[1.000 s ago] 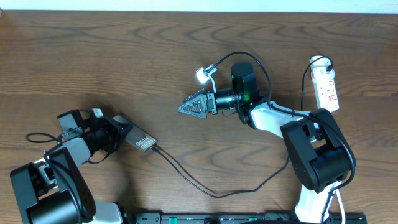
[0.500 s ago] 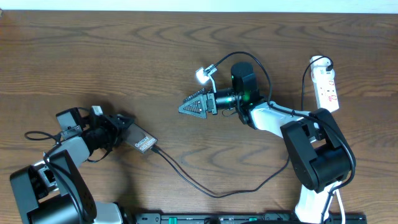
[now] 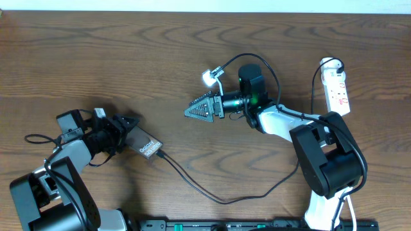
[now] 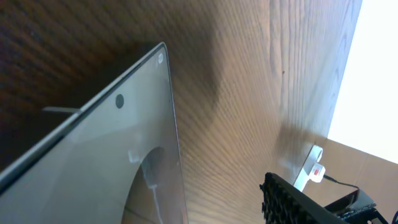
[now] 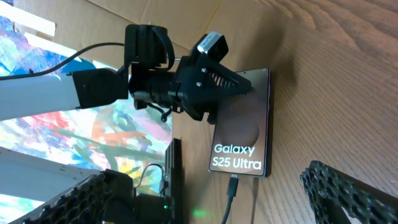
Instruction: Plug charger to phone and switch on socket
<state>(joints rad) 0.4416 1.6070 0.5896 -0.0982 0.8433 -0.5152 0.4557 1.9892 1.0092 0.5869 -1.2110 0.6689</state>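
Phone (image 3: 146,147) brown-grey, white lettering; cable (image 3: 221,201) black; socket (image 3: 336,86) white, red switches; desk (image 3: 128,58) dark brown wood grain; right arm (image 3: 282,122) white and black.

A dark brown wooden table with wavy grain (image 3: 128,51) fills the overhead view, its far edge meeting a thin pale strip of wall (image 3: 192,5). Along the near edge runs a long black rail (image 3: 257,225) dotted with small green lights. Seen low from the right side, a brightly painted sheet in blue, orange and yellow (image 5: 37,149) shows beyond the table's edge, with a plain brown cardboard panel (image 5: 186,18) above it. Seen from the left side, the wood grain runs off toward a bright white backdrop (image 4: 373,62), with a patch of tan cardboard (image 4: 373,177) just below it.
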